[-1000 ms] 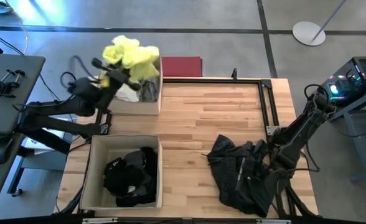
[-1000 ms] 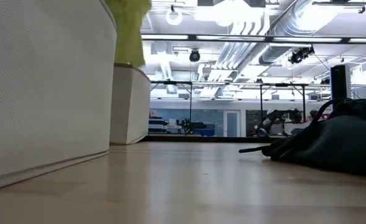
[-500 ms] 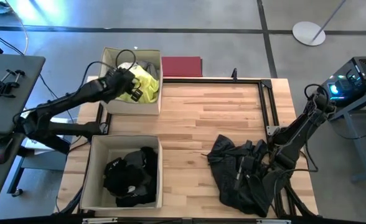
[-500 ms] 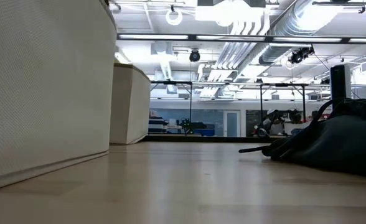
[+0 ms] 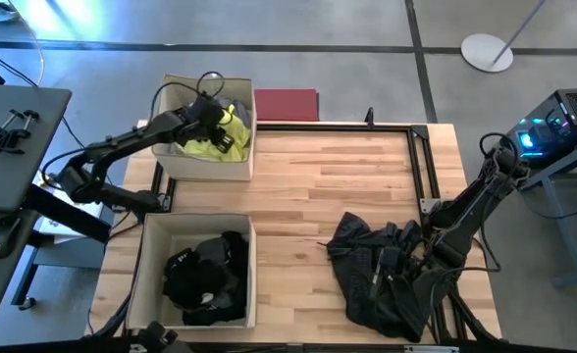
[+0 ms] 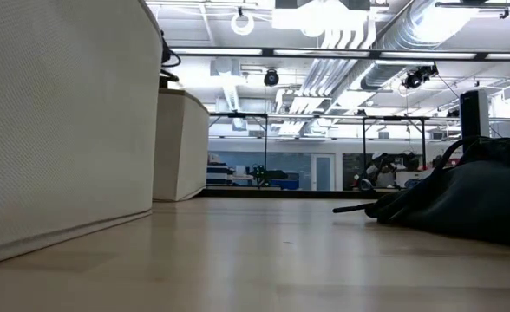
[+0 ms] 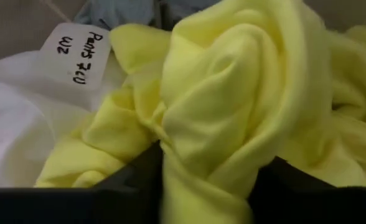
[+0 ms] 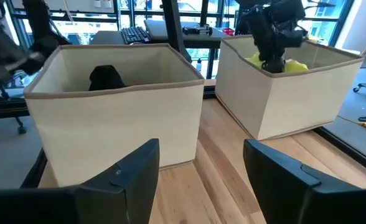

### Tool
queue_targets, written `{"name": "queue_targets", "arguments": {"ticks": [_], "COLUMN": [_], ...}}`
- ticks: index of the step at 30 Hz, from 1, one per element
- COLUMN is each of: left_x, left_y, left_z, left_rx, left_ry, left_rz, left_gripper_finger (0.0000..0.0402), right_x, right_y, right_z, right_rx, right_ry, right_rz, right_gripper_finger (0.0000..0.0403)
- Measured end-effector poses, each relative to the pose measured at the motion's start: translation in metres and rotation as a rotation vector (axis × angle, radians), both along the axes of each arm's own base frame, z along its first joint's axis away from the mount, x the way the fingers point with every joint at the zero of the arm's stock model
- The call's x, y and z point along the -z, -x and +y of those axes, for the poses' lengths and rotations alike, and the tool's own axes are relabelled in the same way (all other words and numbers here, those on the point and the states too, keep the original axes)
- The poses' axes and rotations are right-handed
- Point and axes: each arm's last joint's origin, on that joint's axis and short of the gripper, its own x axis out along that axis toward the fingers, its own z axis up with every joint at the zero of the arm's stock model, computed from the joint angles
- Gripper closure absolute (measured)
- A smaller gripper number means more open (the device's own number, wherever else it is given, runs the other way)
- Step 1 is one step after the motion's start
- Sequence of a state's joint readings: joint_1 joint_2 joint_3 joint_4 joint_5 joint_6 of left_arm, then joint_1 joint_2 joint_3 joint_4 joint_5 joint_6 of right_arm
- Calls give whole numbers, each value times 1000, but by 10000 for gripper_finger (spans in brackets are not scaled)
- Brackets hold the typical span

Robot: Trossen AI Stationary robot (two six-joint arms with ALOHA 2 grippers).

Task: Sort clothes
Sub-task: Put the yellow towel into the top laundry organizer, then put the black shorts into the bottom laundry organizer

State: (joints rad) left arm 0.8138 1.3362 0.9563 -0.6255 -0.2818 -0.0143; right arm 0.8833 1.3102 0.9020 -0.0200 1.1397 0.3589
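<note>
Now the left gripper [image 5: 217,120] is down inside the far beige box [image 5: 173,165], fingers [image 7: 133,171] on either side of the neon yellow garment [image 7: 233,106]; can't tell if they've let go. Best move: spread fully, lift straight up so no fabric snags. Right gripper [image 8: 198,180] waits with fingers spread over the surface [image 5: 318,186], by the dark clothes pile [image 5: 382,275]. Near box [image 5: 146,265] holds black garments [image 5: 205,275].

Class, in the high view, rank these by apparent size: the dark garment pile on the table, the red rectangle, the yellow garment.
1. dark garment pile, clearly largest.
2. red rectangle.
3. yellow garment, partly hidden by the left arm, so its rank against the rectangle is unsure.
</note>
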Motion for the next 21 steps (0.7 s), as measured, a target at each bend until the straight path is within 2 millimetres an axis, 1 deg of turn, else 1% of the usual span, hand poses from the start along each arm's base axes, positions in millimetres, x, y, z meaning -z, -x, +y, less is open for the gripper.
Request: {"name": "queue_targets", "arguments": {"ticks": [3,6,9,11,16,21], "left_x": [-19,-48,-75,-89,-107,-108], "left_y": [2,4,11,15,29,39], "left_z": [-1,-4,-10,-15,-33,-60], "left_rx": [34,47,43,37,37,90], "left_ry": [21,1,-42,-69,-124,-187], "left_rz": [-59,-102,-129,-158,-221,-306], "left_gripper_finger": [191,154,139,137,136,137], "right_x": [0,0,0,0,1,9], "right_y": [0,0,0,0,0,3], "right_z": [0,0,0,0,0,-3], "right_rx": [0,1,1,1,1,15], "right_ry": [2,1,2,2,-2,-11], "right_rz": [2,2,3,3,3,47], "right_gripper_finger": [183,183,183,183,183,183]}}
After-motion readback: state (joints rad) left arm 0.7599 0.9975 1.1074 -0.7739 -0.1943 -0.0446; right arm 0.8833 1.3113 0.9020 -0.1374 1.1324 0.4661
